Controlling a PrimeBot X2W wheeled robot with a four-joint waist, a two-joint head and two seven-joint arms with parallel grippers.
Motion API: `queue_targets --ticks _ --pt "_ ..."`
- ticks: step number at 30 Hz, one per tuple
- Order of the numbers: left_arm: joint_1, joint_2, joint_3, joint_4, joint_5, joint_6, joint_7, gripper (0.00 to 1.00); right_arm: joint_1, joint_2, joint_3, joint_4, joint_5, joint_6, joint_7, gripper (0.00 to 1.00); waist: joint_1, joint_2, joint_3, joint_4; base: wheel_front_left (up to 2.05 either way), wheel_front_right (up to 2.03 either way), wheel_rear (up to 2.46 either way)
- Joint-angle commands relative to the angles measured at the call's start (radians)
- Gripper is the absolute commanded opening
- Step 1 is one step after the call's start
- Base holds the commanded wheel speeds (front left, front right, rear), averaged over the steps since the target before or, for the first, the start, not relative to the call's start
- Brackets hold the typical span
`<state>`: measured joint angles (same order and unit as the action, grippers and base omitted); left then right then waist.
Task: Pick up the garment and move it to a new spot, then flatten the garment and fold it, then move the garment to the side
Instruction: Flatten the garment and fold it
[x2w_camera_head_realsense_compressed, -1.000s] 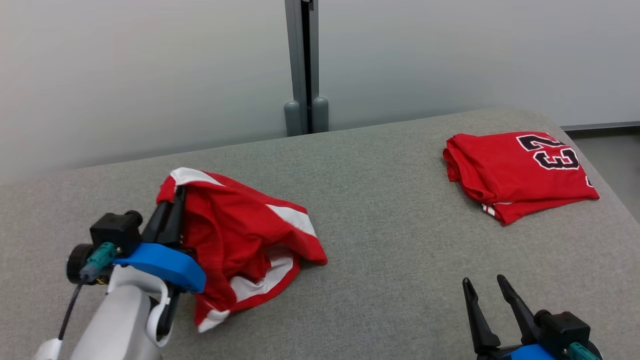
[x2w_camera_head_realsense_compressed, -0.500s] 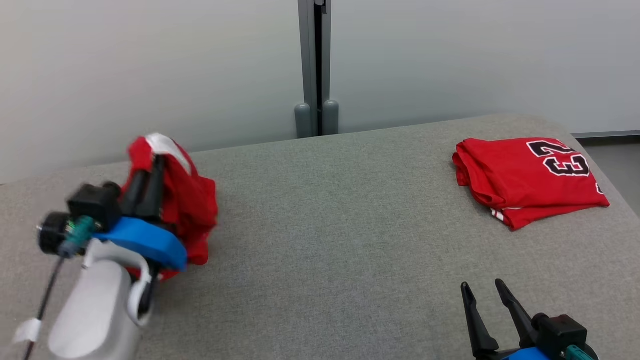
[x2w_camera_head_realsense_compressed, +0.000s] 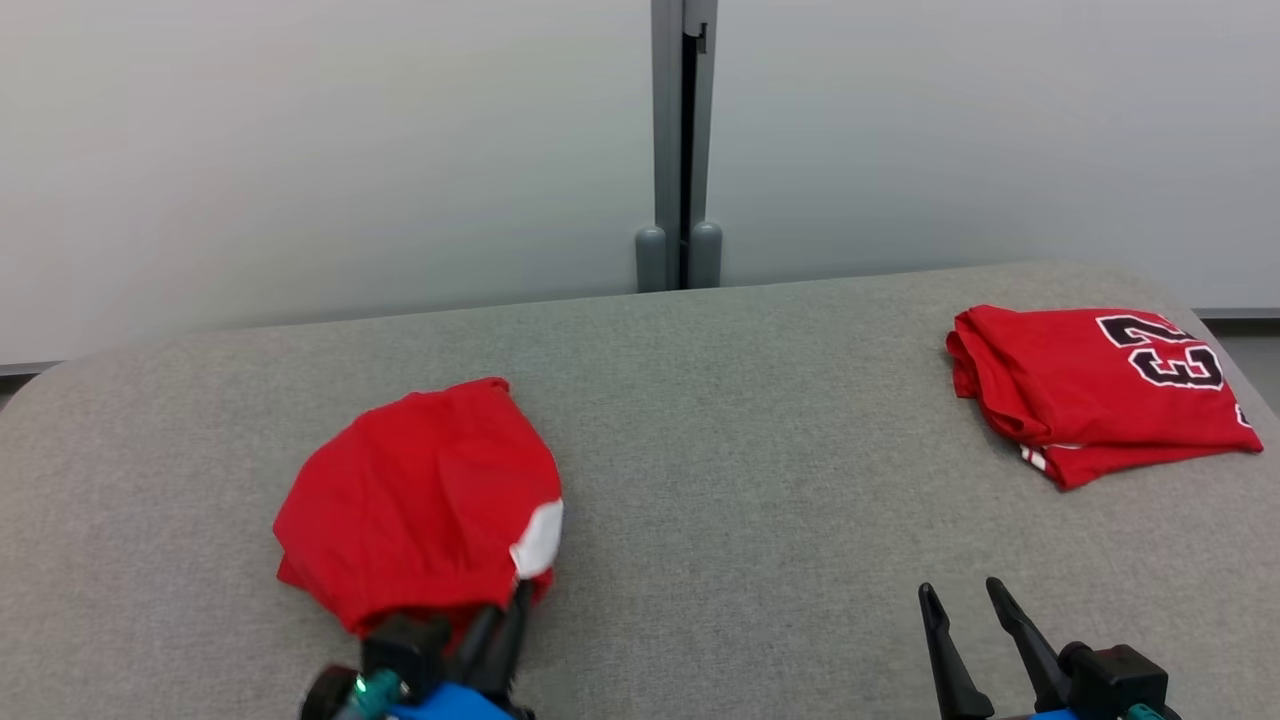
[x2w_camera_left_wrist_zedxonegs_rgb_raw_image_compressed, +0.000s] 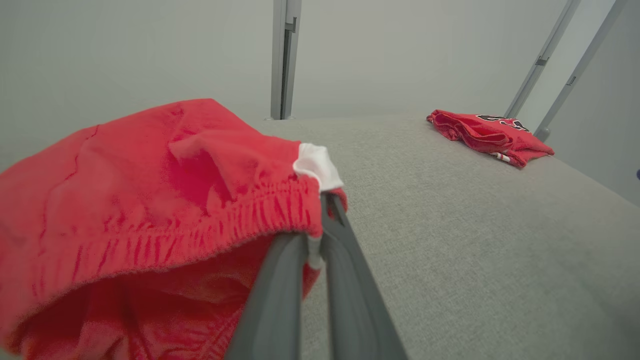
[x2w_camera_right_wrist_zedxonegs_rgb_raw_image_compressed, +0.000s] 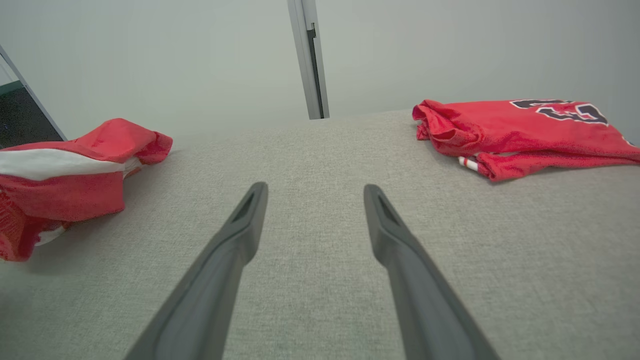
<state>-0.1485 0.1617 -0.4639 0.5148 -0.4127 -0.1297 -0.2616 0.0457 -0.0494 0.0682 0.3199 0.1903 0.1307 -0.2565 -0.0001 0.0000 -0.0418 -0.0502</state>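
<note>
Shorts (x2w_camera_head_realsense_compressed: 420, 500) clamped at 7 o'clock by left gripper (x2w_camera_head_realsense_compressed: 515, 600), right gripper (x2w_camera_head_realsense_compressed: 960, 590) held open, empty, folded jersey (x2w_camera_head_realsense_compressed: 1090, 385) laid at 2 o'clock.

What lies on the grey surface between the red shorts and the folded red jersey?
Nothing: in the head view the grey surface between the red shorts and the folded jersey is bare.

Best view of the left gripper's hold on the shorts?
Left wrist view: the left gripper is shut on the red shorts at the waistband. Head view catches the grip at the bottom edge; right wrist view shows the shorts' side.
</note>
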Motion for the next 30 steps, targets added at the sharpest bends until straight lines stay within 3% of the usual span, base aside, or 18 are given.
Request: queue_targets --ticks 1,8,17,21,22,23,30 --pt "0.035 -0.009 -0.022 -0.008 -0.005 -0.001 -0.005 0.00 0.007 -0.002 0.000 0.005 0.007 0.000 -0.005 1.00 0.0001 0.0000 -0.004 0.010 0.00 0.00 0.00" --pt "0.156 -0.003 -0.065 0.001 -0.001 -0.001 -0.005 0.00 0.015 -0.002 0.004 0.017 0.014 0.000 -0.007 1.00 0.0001 0.0000 -0.019 0.046 0.00 0.00 0.00" --pt "0.272 0.102 0.050 -0.014 0.033 0.051 -0.005 0.00 0.027 -0.002 -0.004 0.029 0.016 0.000 -0.008 1.00 0.0001 0.0000 -0.024 0.071 0.00 0.00 0.00" --pt "0.291 0.108 0.078 -0.021 0.024 0.050 -0.005 0.00 0.033 -0.002 -0.003 0.034 0.019 0.000 -0.009 1.00 0.0001 0.0000 -0.025 0.080 0.00 0.00 0.00" --pt "0.293 0.108 0.084 -0.027 0.026 0.048 -0.005 0.44 0.034 -0.002 -0.002 0.035 0.021 0.000 -0.009 1.00 0.0001 0.0000 -0.026 0.082 0.00 0.00 0.00" --pt "0.295 0.104 0.089 -0.033 0.027 0.047 -0.005 1.00 0.033 -0.002 0.001 0.038 0.022 0.000 -0.008 1.00 0.0001 0.0000 -0.026 0.083 0.00 0.00 0.00" --pt "0.320 0.060 0.162 -0.091 0.047 0.068 -0.005 1.00 0.019 -0.002 0.006 0.046 0.029 0.000 -0.009 1.00 0.0001 0.0000 -0.030 0.085 0.00 0.00 0.00"
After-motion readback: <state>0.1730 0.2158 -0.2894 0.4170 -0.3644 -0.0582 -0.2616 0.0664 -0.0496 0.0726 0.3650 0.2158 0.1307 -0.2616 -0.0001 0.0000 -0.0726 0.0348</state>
